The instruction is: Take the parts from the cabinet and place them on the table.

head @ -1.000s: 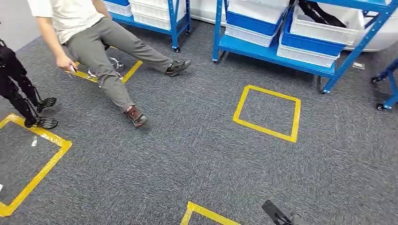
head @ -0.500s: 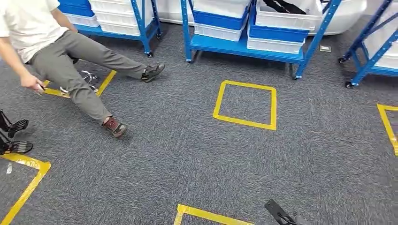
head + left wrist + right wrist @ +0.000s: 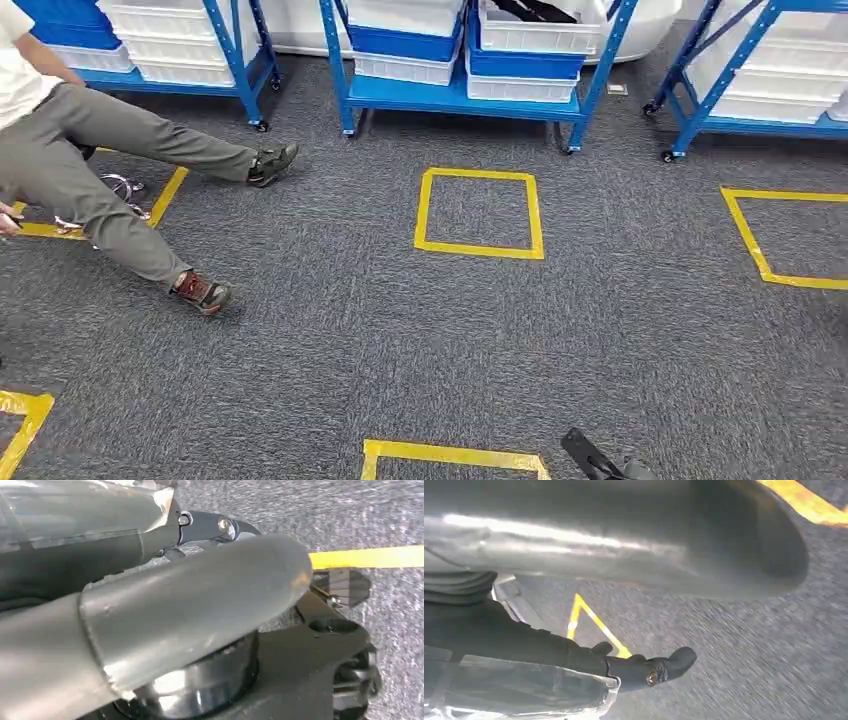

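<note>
A blue rack (image 3: pixel 455 95) on casters stands straight ahead across the carpet, stacked with white and blue bins. Black parts (image 3: pixel 535 10) lie in a white bin (image 3: pixel 530 38) on its upper right. My left hand (image 3: pixel 200 595) hangs over the floor, its thick grey thumb lying below a dark straight finger (image 3: pixel 220 525), with nothing held. My right hand (image 3: pixel 549 650) hangs too, thumb (image 3: pixel 624 545) and dark finger (image 3: pixel 649 672) well apart, carpet showing between them. Clear film covers part of each hand.
A seated person (image 3: pixel 90 190) stretches both legs over the carpet at the left. More blue racks stand at the left (image 3: pixel 240 50) and right (image 3: pixel 700 100). Yellow tape squares mark the floor ahead (image 3: pixel 478 248), at the right (image 3: pixel 745 225) and near my feet (image 3: pixel 450 455).
The camera has turned to the right: the racks, tape squares and person have slid left in the picture, and the middle rack now faces me squarely. Both hands still hang.
</note>
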Controlling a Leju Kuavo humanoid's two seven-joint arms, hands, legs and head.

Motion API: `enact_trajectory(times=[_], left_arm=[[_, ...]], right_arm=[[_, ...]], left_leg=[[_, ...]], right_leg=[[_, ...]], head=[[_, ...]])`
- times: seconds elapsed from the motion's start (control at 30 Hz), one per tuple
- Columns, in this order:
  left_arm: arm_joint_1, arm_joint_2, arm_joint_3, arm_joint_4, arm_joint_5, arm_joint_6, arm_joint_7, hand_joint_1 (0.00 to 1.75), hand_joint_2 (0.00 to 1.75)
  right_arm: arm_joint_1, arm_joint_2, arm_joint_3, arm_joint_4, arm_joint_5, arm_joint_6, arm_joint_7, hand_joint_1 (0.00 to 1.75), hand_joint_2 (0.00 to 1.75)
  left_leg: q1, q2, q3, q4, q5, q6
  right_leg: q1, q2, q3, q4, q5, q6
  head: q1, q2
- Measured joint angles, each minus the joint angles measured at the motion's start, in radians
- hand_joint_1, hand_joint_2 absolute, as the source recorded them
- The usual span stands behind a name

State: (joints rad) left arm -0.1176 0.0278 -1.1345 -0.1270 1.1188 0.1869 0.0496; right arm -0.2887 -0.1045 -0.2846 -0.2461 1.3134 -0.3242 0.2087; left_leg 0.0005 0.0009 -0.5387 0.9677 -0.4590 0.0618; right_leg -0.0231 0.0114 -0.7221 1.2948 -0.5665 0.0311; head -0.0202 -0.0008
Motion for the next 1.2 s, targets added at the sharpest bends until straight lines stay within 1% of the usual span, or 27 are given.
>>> enact_trajectory(times=[0.03,0.1,0.13,0.23,0.3,0.33,0.37,0.43,0.47,0.5,0.53,0.6,0.63,0.67,0.7,0.77,0.8,0.83,0.87,0.9,0.93,1.0,1.03,1.07,1.1,1.17,1.2], left_arm=[[0.000,-0.001,0.000,0.000,0.000,-0.004,-0.004,0.00,0.00],[-0.001,-0.003,0.000,0.000,0.000,-0.007,-0.007,0.00,0.00],[-0.001,-0.002,0.000,0.000,0.000,-0.007,-0.008,0.00,0.00],[-0.002,-0.002,0.000,0.000,0.000,-0.004,-0.013,0.00,0.00],[-0.002,0.000,0.000,0.000,0.000,0.018,-0.018,0.00,0.00],[-0.002,0.000,0.000,0.000,0.000,0.022,-0.018,0.00,0.00],[-0.002,0.000,0.000,0.000,0.001,0.022,-0.019,0.00,0.00],[-0.001,0.000,0.000,0.000,0.005,0.020,-0.024,0.00,0.00],[0.000,0.000,0.000,0.000,0.005,0.023,-0.029,0.00,0.00],[0.001,0.000,0.000,0.000,0.005,0.025,-0.034,0.00,0.00],[0.000,0.000,0.000,0.000,0.005,0.029,-0.036,0.00,0.00],[0.000,0.000,0.000,0.000,0.005,0.030,-0.040,0.00,0.00],[0.000,0.001,0.000,0.000,0.011,0.028,-0.040,0.00,0.00],[-0.002,0.002,0.000,0.000,0.012,0.026,-0.041,0.00,0.00],[-0.002,0.002,0.000,0.000,0.012,0.026,-0.043,0.00,0.00],[0.001,0.002,0.000,0.000,0.012,0.031,-0.047,0.00,0.00],[0.001,0.002,0.000,0.000,0.012,0.032,-0.049,0.00,0.00],[0.001,0.002,-0.001,0.000,0.012,0.034,-0.051,0.00,0.00],[0.000,0.002,-0.001,0.000,0.012,0.035,-0.053,0.00,0.00],[0.000,0.002,-0.001,0.000,0.012,0.038,-0.055,0.00,0.00],[0.000,0.003,-0.001,0.000,0.012,0.037,-0.055,0.00,0.00],[0.001,0.002,-0.002,0.000,0.012,0.035,-0.055,0.00,0.00],[0.002,0.002,-0.003,0.000,0.011,0.033,-0.055,0.00,0.00],[0.004,0.001,-0.003,0.000,0.010,0.031,-0.054,0.00,0.00],[0.006,0.001,-0.004,0.000,0.010,0.031,-0.053,0.00,0.00],[0.006,0.000,-0.004,0.000,0.010,0.030,-0.052,0.00,0.00],[0.005,0.002,-0.004,0.000,0.010,0.030,-0.051,0.00,0.00]], right_arm=[[0.002,0.000,0.000,0.000,0.002,0.000,0.000,0.00,0.00],[0.000,-0.001,0.000,0.000,0.005,0.000,0.000,0.00,0.00],[-0.002,0.000,0.000,0.000,0.005,0.000,0.000,0.00,0.00],[0.001,0.000,0.000,0.000,0.005,0.002,0.000,0.00,0.00],[0.001,0.002,0.000,0.000,0.005,0.003,0.000,0.00,0.00],[0.000,0.002,0.000,0.000,0.006,0.004,0.000,0.00,0.00],[0.000,0.002,0.000,0.000,0.008,0.005,0.000,0.00,0.00],[0.001,0.002,0.000,0.000,0.008,0.005,0.000,0.00,0.00],[0.001,0.003,0.000,0.000,0.010,0.006,-0.001,0.00,0.00],[0.001,0.003,0.000,0.000,0.012,0.006,-0.001,0.00,0.00],[0.001,0.003,0.000,0.000,0.013,0.006,-0.001,0.00,0.00],[-0.001,0.004,0.000,0.000,0.014,0.006,-0.002,0.00,0.00],[-0.002,0.006,0.000,0.000,0.015,0.006,-0.003,0.00,0.00],[-0.004,0.008,0.000,0.000,0.017,0.006,-0.003,0.00,0.00],[-0.005,0.008,0.000,0.000,0.017,0.006,-0.003,0.00,0.00],[-0.002,0.008,0.000,0.000,0.017,0.006,-0.007,0.00,0.00],[-0.002,0.009,0.000,0.000,0.015,0.005,-0.009,0.00,0.00],[-0.002,0.008,0.000,0.000,0.013,0.004,-0.011,0.00,0.00],[-0.002,0.009,-0.002,0.000,0.012,0.003,-0.013,0.00,0.00],[-0.002,0.008,-0.002,0.000,0.010,0.001,-0.015,0.00,0.00],[0.001,0.008,-0.003,0.000,0.009,0.001,-0.015,0.00,0.00],[0.007,0.008,-0.004,0.000,0.008,0.000,-0.017,0.00,0.00],[0.013,0.007,-0.006,0.001,0.008,-0.002,-0.018,0.00,0.00],[0.016,0.007,-0.009,0.001,0.008,-0.002,-0.018,0.00,0.00],[0.018,0.007,-0.010,0.001,0.008,-0.002,-0.018,0.00,0.00],[0.018,0.005,-0.011,0.001,0.008,-0.003,-0.018,0.00,0.00],[0.018,0.006,-0.011,0.002,0.007,-0.003,-0.018,0.00,0.00]], left_leg=[[0.000,0.005,0.000,0.002,-0.001,-0.001],[0.001,0.012,-0.002,0.017,-0.008,-0.011],[-0.005,0.014,-0.005,0.025,-0.014,-0.020],[-0.008,0.015,-0.011,0.031,-0.014,-0.030],[-0.003,0.013,-0.016,0.039,-0.020,-0.037],[-0.002,0.008,-0.025,0.065,-0.043,-0.044],[0.002,0.007,-0.052,0.125,-0.084,-0.051],[0.008,0.007,-0.134,0.296,-0.159,-0.061],[0.010,0.007,-0.162,0.351,-0.172,-0.063],[0.011,0.007,-0.167,0.356,-0.159,-0.062],[0.012,0.007,-0.148,0.312,-0.123,-0.060],[0.011,0.005,-0.061,0.135,-0.032,-0.050],[0.010,0.000,-0.023,0.060,-0.010,-0.040],[0.003,0.000,-0.015,0.036,-0.028,-0.037],[0.002,0.000,-0.018,0.038,-0.028,-0.036],[-0.003,0.001,-0.021,0.026,-0.031,-0.017],[-0.002,-0.003,-0.007,0.021,-0.031,-0.006],[0.001,0.003,0.011,0.017,-0.029,0.000],[-0.002,0.001,0.014,0.017,-0.032,0.005],[-0.004,0.002,0.018,0.018,-0.033,0.009],[-0.004,0.002,0.021,0.018,-0.037,0.010],[-0.004,0.001,0.025,0.019,-0.043,0.010],[-0.005,0.000,0.031,0.019,-0.049,0.008],[-0.004,-0.001,0.040,0.019,-0.056,0.006],[-0.003,-0.001,0.051,0.019,-0.064,0.002],[-0.002,0.001,0.076,0.019,-0.086,-0.009],[-0.007,0.002,0.085,0.022,-0.099,-0.016]], right_leg=[[-0.001,-0.001,0.036,-0.056,0.022,0.011],[-0.009,-0.013,0.158,-0.259,0.089,0.031],[-0.006,-0.017,0.167,-0.279,0.077,0.018],[0.003,-0.010,0.167,-0.283,0.087,0.002],[-0.013,-0.008,0.168,-0.287,0.094,-0.011],[-0.013,-0.008,0.168,-0.288,0.095,-0.018],[-0.012,-0.008,0.167,-0.288,0.094,-0.025],[-0.009,-0.008,0.164,-0.287,0.093,-0.027],[-0.009,-0.008,0.163,-0.287,0.093,-0.027],[-0.009,-0.007,0.164,-0.287,0.092,-0.027],[-0.009,-0.006,0.166,-0.287,0.092,-0.027],[-0.009,-0.001,0.170,-0.288,0.091,-0.026],[-0.009,-0.001,0.171,-0.289,0.091,-0.025],[0.003,0.000,0.166,-0.286,0.087,-0.016],[-0.001,0.000,0.167,-0.291,0.089,-0.011],[0.002,0.000,0.171,-0.274,0.108,0.013],[0.003,-0.001,0.168,-0.265,0.103,0.015],[0.000,-0.002,0.153,-0.238,0.091,0.013],[0.001,-0.003,0.134,-0.195,0.071,0.009],[0.000,-0.003,0.094,-0.126,0.046,0.007],[0.000,-0.003,0.041,-0.044,0.023,0.004],[0.004,-0.003,-0.002,0.012,0.015,0.005],[0.004,-0.003,-0.016,0.013,0.022,0.009],[0.003,-0.004,-0.010,-0.023,0.044,0.018],[0.001,-0.004,0.012,-0.086,0.080,0.030],[-0.004,-0.013,0.074,-0.253,0.165,0.048],[0.003,-0.019,0.072,-0.260,0.139,0.030]], head=[[0.000,0.000],[0.000,0.000],[0.000,0.000],[-0.002,0.000],[-0.001,0.000],[-0.002,0.000],[-0.007,0.000],[-0.006,0.000],[-0.006,0.000],[-0.005,0.000],[-0.006,0.000],[-0.006,0.000],[-0.006,0.000],[-0.005,0.000],[-0.004,0.000],[-0.006,0.000],[-0.004,0.000],[-0.004,0.000],[-0.003,0.000],[-0.001,0.000],[-0.003,0.000],[0.001,0.000],[0.000,0.000],[0.000,0.000],[0.001,0.000],[0.002,0.000],[0.003,0.000]])
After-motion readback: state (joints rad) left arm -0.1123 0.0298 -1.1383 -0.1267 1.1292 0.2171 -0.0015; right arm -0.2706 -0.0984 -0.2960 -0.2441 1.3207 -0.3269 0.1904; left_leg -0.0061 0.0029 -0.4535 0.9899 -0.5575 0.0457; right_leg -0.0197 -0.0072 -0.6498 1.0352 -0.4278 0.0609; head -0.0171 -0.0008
